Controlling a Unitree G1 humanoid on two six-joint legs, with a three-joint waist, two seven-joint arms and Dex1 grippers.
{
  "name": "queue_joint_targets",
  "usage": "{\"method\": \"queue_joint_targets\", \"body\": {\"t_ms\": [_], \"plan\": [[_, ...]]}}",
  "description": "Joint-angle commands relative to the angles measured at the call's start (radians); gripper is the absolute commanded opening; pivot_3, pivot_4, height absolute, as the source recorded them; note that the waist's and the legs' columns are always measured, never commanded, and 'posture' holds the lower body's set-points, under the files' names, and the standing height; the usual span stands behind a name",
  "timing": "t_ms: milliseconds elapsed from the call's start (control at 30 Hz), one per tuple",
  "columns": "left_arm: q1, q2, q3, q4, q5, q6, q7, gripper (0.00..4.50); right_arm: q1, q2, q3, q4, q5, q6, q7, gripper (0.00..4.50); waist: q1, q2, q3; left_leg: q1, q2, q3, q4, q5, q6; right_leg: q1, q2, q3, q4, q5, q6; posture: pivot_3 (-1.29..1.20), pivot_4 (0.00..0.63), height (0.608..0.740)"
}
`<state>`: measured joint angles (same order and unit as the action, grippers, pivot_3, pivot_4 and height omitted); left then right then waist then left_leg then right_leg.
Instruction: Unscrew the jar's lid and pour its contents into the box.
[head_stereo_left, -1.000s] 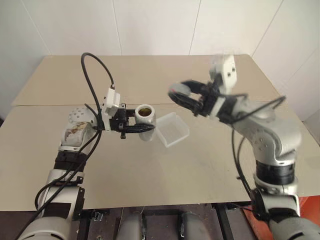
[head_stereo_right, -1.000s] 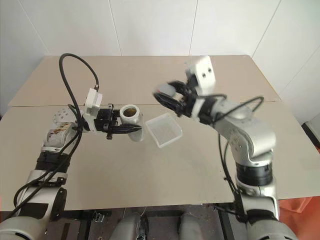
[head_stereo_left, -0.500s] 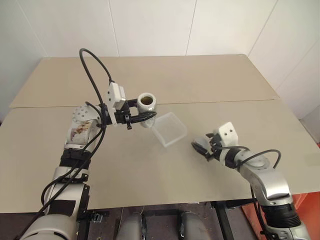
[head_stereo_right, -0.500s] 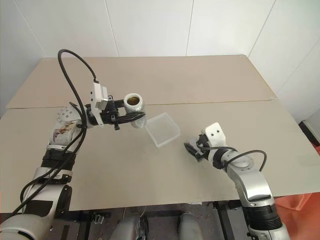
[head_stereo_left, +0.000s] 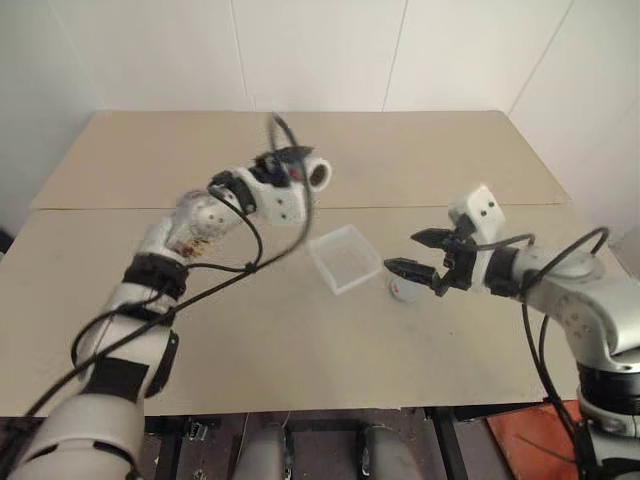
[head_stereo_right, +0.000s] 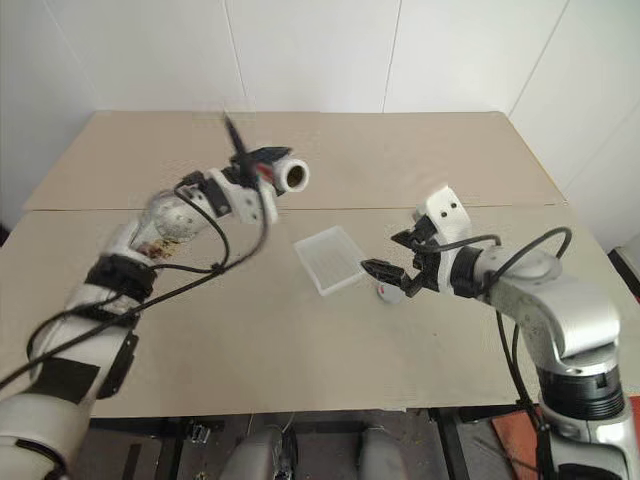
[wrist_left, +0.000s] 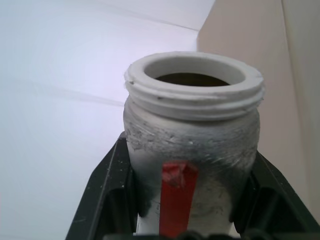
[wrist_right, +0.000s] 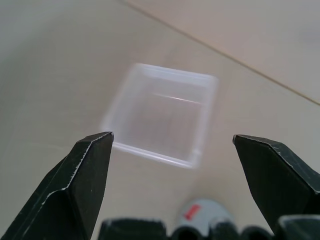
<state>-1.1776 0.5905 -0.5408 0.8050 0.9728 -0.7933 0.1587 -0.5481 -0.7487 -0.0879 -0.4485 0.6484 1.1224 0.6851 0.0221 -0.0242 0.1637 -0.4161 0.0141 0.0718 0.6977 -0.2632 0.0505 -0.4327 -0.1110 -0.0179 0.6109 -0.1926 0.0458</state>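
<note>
The jar (head_stereo_left: 305, 172), a small grey-white round pot with a white screw-thread rim and a red mark on its side, is up in the air over the far part of the big tan table (head_stereo_left: 250, 340). It is tipped on its side, and its open mouth faces the robot's right. The left gripper (wrist_left: 190, 200) is shut on it, with one black finger pressing each side of its body. The hold is low on the body, below the rim, which looks like a good place because the mouth stays free for pouring.

The jar looks small and light, and hard, not squishy. Its sides look smooth, so it could slip if the squeeze gets loose while it tips.

The box (head_stereo_left: 346, 258), a low square tray of cloudy clear plastic, sits on the table below the jar and a bit toward the robot's right. It looks thin and very light, so a bump could push it away.

The right gripper (head_stereo_left: 415, 253) hangs near the box with its two black fingers spread wide and nothing in them.

The lid (head_stereo_left: 402, 289), a small round grey cap with a red mark on top, lies on the table just beside the box, under the right gripper.

The contents (wrist_left: 192, 79) show as dark brownish stuff down inside the mouth. I cannot tell if it is runny or dry.
</note>
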Motion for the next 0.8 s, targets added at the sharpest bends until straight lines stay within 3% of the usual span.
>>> {"method": "queue_joint_targets", "body": {"t_ms": [33,167,400,633,800], "plan": [[-0.141,-0.015,-0.281,0.051,0.394,0.057,0.437,1.93,-0.060,-0.031,0.023,0.000,0.021,0.018,0.030,4.47,0.007,0.000,0.000,-0.001,0.000,0.002,0.001,0.000,0.001,0.000,-0.001,-0.001,0.000,0.000,0.000,0.00,0.150,0.740],[-0.230,-0.065,-0.449,0.166,0.552,0.142,0.657,1.93,-0.110,-0.014,0.017,0.023,0.023,0.030,0.010,4.47,0.009,0.000,0.000,-0.006,0.000,0.007,0.002,-0.001,0.001,-0.005,-0.001,-0.001,0.001,0.000,0.001,0.00,0.150,0.740],[-0.283,-0.128,-0.540,0.279,0.599,0.250,0.715,1.93,-0.122,0.024,-0.058,-0.034,0.102,0.060,-0.034,4.47,0.005,-0.001,0.000,-0.008,0.001,0.009,0.003,0.001,-0.002,-0.008,-0.001,-0.001,0.001,0.000,0.001,0.00,0.150,0.740],[-0.276,-0.145,-0.518,0.299,0.540,0.272,0.715,1.93,-0.077,0.021,-0.069,-0.069,0.134,0.052,-0.066,4.47,0.004,-0.001,0.000,-0.008,0.001,0.009,0.004,0.000,0.000,-0.008,-0.001,-0.002,0.002,0.000,0.001,0.00,0.150,0.740],[-0.243,-0.121,-0.395,0.327,0.330,0.128,0.598,1.93,-0.050,0.021,-0.070,-0.079,0.129,0.011,-0.067,4.47,0.000,-0.001,0.000,-0.008,0.001,0.009,0.005,0.000,0.000,-0.008,-0.001,-0.001,0.002,0.000,0.001,0.00,0.150,0.740]]}}
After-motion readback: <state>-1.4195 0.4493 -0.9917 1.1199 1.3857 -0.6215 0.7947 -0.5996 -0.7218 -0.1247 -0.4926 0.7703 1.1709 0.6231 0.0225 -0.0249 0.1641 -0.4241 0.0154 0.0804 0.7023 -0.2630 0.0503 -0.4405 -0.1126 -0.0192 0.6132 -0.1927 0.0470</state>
